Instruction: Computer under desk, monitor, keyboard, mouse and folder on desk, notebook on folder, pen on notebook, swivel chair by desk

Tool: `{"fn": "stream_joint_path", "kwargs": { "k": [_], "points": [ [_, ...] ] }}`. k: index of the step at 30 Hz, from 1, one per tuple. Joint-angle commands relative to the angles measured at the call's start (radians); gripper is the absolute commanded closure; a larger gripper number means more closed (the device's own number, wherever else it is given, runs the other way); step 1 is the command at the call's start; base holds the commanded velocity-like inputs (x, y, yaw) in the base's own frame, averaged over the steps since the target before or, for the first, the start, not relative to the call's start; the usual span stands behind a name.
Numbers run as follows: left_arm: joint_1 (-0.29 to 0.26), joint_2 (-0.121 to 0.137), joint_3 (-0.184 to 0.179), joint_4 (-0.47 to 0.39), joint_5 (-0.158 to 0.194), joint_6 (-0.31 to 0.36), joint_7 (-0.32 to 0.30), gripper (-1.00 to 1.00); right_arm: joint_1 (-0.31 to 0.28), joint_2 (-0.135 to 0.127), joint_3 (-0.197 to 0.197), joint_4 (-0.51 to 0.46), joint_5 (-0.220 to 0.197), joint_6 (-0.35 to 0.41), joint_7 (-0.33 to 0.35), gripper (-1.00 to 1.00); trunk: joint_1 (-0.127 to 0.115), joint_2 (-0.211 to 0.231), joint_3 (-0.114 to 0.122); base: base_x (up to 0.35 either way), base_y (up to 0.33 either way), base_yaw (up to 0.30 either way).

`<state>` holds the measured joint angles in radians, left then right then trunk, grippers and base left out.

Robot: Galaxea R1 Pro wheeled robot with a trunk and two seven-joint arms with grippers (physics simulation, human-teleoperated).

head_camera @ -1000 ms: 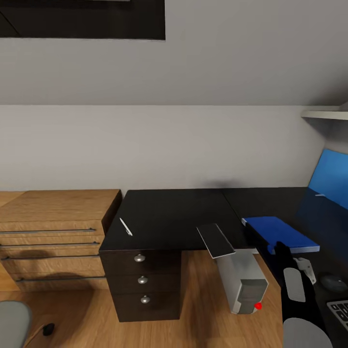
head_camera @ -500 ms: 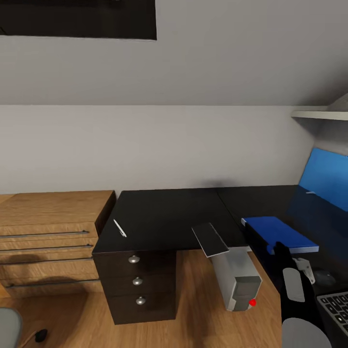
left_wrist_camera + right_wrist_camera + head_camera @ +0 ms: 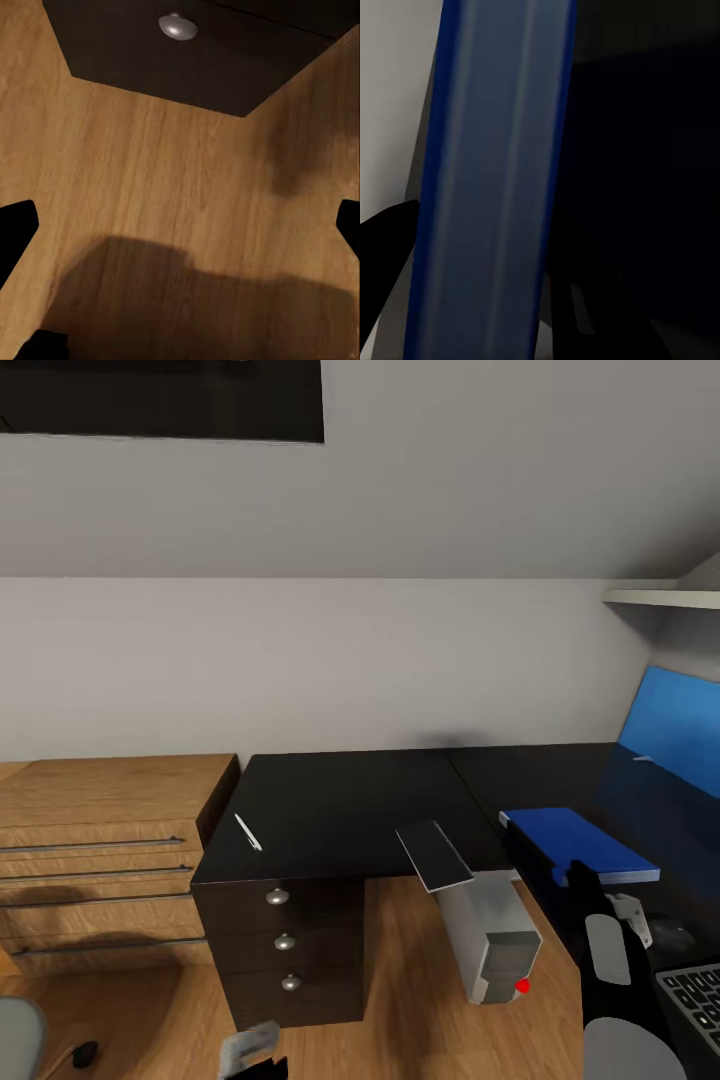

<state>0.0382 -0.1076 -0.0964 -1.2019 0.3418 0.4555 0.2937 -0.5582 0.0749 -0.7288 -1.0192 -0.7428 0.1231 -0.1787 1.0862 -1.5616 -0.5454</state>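
head view: the keyboard point(image 3: 697, 1000) is cut off at the frame's corner, and the right gripper point(image 3: 582, 876) holds the blue folder point(image 3: 580, 843) above the desk point(image 3: 350, 805). the computer point(image 3: 492, 938) sits under the desk edge.

left wrist view: the left gripper point(image 3: 180, 225) has fingers wide apart over the wood floor point(image 3: 150, 187).

right wrist view: the folder point(image 3: 495, 180) is blurred.

Soft even light, sharp renders (right wrist view dim, blurred).

Blue folder point(image 3: 580, 844) held in the right gripper over the black desk point(image 3: 350, 810), grey computer point(image 3: 495, 940) at its seven o'clock.
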Motion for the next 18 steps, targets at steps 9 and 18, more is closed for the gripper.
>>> {"fn": "stream_joint_path", "kwargs": {
  "k": [9,18],
  "points": [
    [0.0,-0.036,-0.006,-0.196,0.074,0.275,0.009,-1.0,0.0,0.002,-0.004,-0.001,0.0,0.007,-0.004,1.0,0.004,-0.007,-0.004,0.0,0.0,0.0],
    [0.0,-0.036,-0.007,-0.172,0.077,0.221,0.003,-1.0,0.0,-0.001,-0.006,-0.001,0.0,0.007,-0.005,1.0,0.038,-0.07,-0.033,0.0,0.0,0.0]
  ]
}}
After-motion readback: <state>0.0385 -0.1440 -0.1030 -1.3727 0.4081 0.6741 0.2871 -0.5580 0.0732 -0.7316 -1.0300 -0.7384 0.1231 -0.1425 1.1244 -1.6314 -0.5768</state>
